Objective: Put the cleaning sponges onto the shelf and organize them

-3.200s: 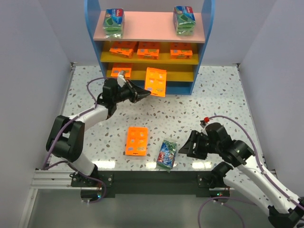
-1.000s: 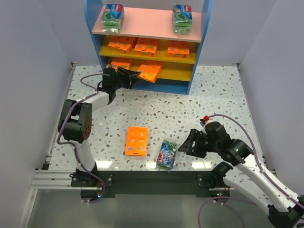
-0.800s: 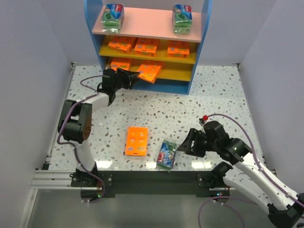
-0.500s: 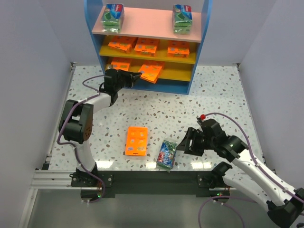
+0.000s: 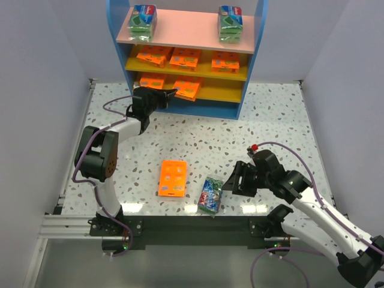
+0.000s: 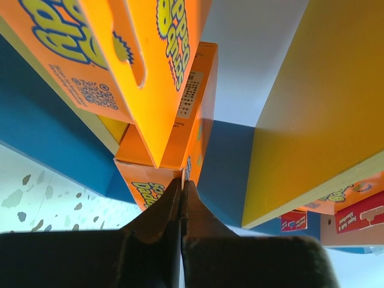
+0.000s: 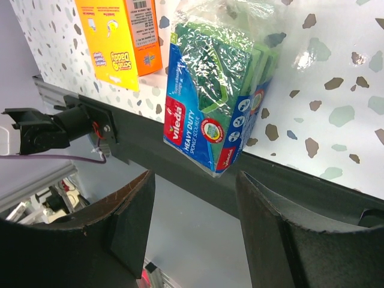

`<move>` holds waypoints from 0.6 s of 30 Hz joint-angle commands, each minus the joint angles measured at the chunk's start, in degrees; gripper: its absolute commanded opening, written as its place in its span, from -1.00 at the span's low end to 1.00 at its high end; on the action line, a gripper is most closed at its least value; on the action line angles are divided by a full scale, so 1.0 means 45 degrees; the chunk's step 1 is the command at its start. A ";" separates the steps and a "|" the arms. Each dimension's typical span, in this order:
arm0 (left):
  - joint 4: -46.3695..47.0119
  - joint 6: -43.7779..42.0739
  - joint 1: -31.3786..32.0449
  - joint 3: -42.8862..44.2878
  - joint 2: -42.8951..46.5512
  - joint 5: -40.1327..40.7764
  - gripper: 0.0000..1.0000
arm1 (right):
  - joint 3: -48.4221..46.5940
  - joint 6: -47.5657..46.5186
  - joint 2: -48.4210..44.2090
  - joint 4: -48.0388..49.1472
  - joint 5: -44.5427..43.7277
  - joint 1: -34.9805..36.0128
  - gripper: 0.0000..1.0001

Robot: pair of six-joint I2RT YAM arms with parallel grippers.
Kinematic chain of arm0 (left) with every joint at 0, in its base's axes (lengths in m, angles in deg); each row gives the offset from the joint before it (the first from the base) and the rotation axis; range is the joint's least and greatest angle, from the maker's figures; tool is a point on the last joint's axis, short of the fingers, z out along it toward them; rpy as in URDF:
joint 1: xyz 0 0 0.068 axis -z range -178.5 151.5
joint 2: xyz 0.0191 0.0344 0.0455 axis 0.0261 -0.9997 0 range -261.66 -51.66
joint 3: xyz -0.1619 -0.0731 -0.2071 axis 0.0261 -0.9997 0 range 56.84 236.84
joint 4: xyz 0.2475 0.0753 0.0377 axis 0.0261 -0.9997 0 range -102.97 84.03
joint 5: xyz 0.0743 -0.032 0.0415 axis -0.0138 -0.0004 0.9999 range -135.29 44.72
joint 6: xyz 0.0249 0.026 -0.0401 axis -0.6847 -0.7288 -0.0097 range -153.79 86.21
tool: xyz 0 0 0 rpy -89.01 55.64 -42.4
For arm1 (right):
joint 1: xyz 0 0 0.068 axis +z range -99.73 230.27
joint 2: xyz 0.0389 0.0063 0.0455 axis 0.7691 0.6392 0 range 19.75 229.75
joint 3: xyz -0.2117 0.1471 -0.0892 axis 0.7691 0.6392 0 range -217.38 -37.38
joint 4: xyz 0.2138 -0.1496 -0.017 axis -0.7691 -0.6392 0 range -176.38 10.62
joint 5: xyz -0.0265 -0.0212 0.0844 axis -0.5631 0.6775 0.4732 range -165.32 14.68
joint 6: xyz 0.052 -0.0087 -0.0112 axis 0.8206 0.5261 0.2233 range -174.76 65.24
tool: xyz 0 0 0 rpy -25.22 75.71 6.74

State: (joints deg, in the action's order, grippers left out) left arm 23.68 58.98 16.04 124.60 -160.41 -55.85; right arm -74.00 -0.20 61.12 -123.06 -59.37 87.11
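The shelf [image 5: 255, 48] stands at the back of the table. Two green-and-blue sponge packs [image 5: 144, 17] sit on its pink top board. Three orange packs [image 5: 185, 57] lie on the middle board and two on the lower board. My left gripper [image 5: 171, 94] reaches to the lower board, shut and pushing against the edge of the right orange pack [image 5: 188, 87], which also shows in the left wrist view [image 6: 198, 114]. My right gripper [image 5: 231, 183] is open beside a green-and-blue pack [image 5: 211, 194] at the table's near edge; its fingers straddle the pack's end in the right wrist view [image 7: 210, 102].
One more orange pack [image 5: 173, 177] lies flat on the table left of the green-and-blue pack; it shows in the right wrist view [image 7: 120, 42]. A second orange pack [image 6: 120, 42] lies left of the pushed one. The green-and-blue pack overhangs the table's front rail [image 5: 192, 225].
My left gripper has pushed the orange pack further onto the lower board, where it now lies flatter. My right gripper has edged left toward the green-and-blue pack.
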 commanded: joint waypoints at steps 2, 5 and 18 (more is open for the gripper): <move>0.0931 0.0204 0.0010 0.0389 0.0066 0.0746 -1.00 | -0.0456 -0.0348 -0.0129 0.0001 0.0109 0.0016 0.19; 0.1145 0.0399 0.0107 0.0409 -0.0071 0.1059 -1.00 | -0.0417 -0.0310 -0.0324 -0.0136 0.0109 0.0016 0.19; 0.0775 0.0517 0.0205 0.1699 -0.0990 0.1372 -0.95 | -0.0475 -0.0193 -0.0715 -0.0605 -0.0008 0.0016 0.19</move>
State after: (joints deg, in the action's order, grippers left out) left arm 24.97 61.21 16.35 130.24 -164.41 -51.15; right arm -74.02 -0.63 58.56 -125.14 -59.37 87.13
